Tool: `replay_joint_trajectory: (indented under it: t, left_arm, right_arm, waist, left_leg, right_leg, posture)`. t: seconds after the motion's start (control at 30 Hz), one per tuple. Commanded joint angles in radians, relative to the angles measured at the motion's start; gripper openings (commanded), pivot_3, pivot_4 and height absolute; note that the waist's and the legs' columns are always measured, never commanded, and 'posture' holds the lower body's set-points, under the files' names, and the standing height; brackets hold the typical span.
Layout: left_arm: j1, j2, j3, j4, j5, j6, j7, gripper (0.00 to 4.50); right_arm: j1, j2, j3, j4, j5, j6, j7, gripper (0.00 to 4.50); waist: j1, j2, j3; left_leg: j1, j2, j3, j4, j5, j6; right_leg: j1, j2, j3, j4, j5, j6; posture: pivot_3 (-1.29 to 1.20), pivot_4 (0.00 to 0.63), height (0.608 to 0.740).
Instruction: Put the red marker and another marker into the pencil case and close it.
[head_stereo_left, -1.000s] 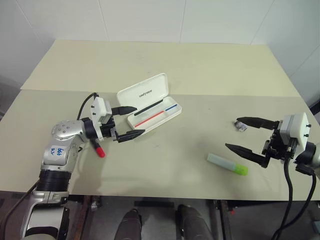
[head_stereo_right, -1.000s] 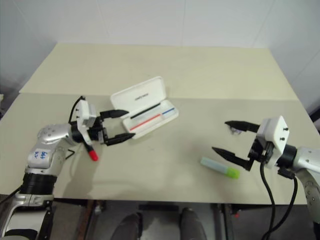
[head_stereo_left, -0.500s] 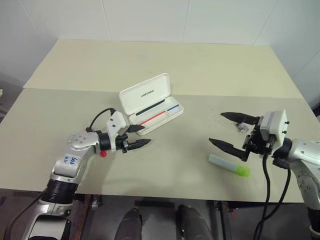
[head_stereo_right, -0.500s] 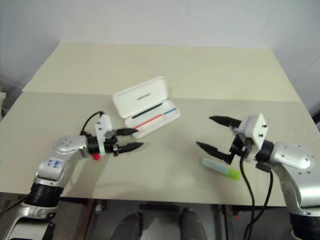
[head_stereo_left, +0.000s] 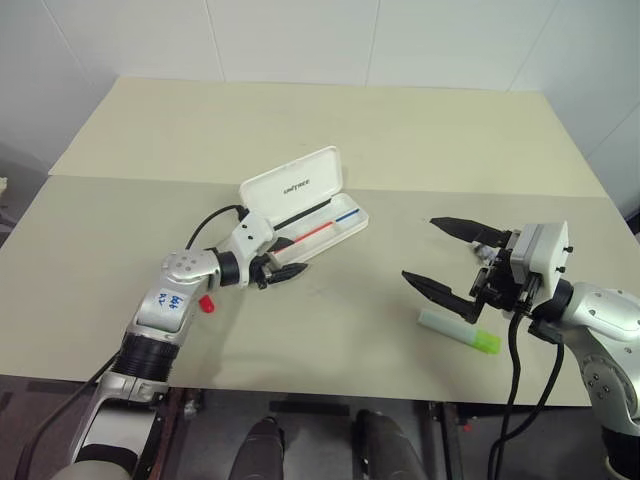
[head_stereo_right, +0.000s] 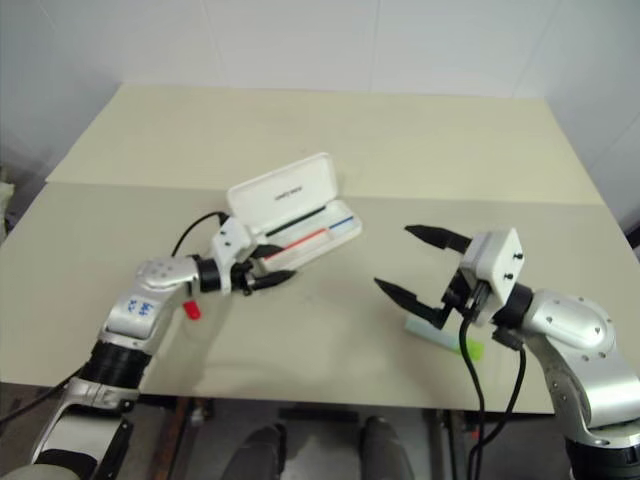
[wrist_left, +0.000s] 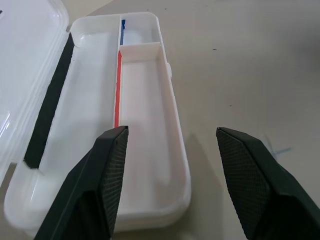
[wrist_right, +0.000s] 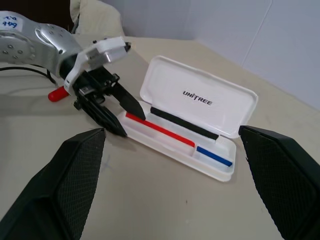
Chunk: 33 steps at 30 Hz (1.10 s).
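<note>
Pencil case (wrist_left: 165, 100) before empty left jaws

Left gripper (head_stereo_left: 283, 270) now at the pencil case (head_stereo_left: 305, 207), jaws narrower; right gripper (head_stereo_left: 447, 258) nearer centre.

Your left arm reaches forward and inward, low over the table, its left claw (head_stereo_left: 281, 266) pointing ahead and to the right with the fingers (wrist_left: 107, 165) parted and the near end of the pencil case between them, not yet gripped. Your right arm is bent inward, its right claw (head_stereo_left: 447, 256) level, spread wide and empty.
</note>
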<state>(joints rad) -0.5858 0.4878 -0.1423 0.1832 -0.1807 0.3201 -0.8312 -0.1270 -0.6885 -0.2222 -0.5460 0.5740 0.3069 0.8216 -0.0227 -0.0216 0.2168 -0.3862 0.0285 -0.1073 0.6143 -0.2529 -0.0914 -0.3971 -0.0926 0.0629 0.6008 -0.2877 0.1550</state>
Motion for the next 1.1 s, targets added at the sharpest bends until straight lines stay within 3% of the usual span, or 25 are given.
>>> replay_joint_trajectory:
  t: [0.03,0.33,0.43,0.67,1.0,1.1]
  left_arm:
    - [-0.032,-0.001,-0.016,0.028,0.026,-0.046,-0.026,2.87]
    - [-0.058,-0.009,-0.032,0.130,0.066,-0.065,-0.044,2.87]
    - [-0.072,-0.015,-0.036,0.170,0.088,-0.079,-0.031,2.29]
    - [-0.096,-0.010,-0.048,0.205,0.113,-0.078,-0.048,0.02]
    - [-0.096,-0.004,-0.062,0.154,0.099,-0.108,-0.142,0.02]
    - [-0.073,0.024,-0.064,0.062,0.058,-0.142,-0.244,0.02]
  right_arm:
    - [-0.001,0.010,-0.008,-0.063,0.027,0.011,-0.035,4.50]
    - [0.019,-0.004,-0.032,-0.081,0.044,0.024,-0.043,4.50]
    - [0.012,-0.009,-0.034,-0.080,0.048,0.027,-0.044,4.50]
    - [-0.008,-0.027,-0.039,-0.067,0.060,0.032,-0.035,4.50]
    - [-0.033,-0.045,-0.041,-0.039,0.060,0.036,-0.013,4.50]
    - [-0.027,-0.053,-0.049,-0.034,0.064,0.040,0.000,4.50]
  waist:
    - [-0.001,0.000,0.000]
    - [-0.002,0.000,0.000]
    - [-0.002,0.000,0.000]
    - [-0.003,0.000,0.000]
    - [-0.004,0.000,-0.001]
    - [-0.004,0.000,-0.001]
  left_leg:
    - [0.000,0.000,0.000,0.000,0.000,0.000]
    - [0.000,0.000,0.000,0.000,0.000,0.000]
    - [0.001,0.000,0.000,0.000,0.001,0.000]
    - [0.002,0.000,0.000,0.000,0.002,0.000]
    - [0.003,0.000,0.000,0.000,0.005,0.000]
    - [0.002,0.000,0.000,-0.001,0.005,0.000]
  right_leg:
    - [0.000,0.000,0.000,0.000,0.000,0.000]
    - [0.000,0.000,0.000,0.001,0.000,0.000]
    - [0.000,0.000,0.000,0.002,0.000,0.000]
    - [0.000,0.000,0.000,0.004,0.000,-0.001]
    - [0.001,0.000,0.000,0.002,0.002,-0.003]
    - [0.001,0.000,0.000,0.002,0.002,-0.002]
  posture:
    - [0.00,0.150,0.740]
    - [0.00,0.150,0.740]
    - [0.00,0.150,0.740]
    - [0.00,0.150,0.740]
    - [0.00,0.150,0.740]
    - [0.00,0.150,0.740]
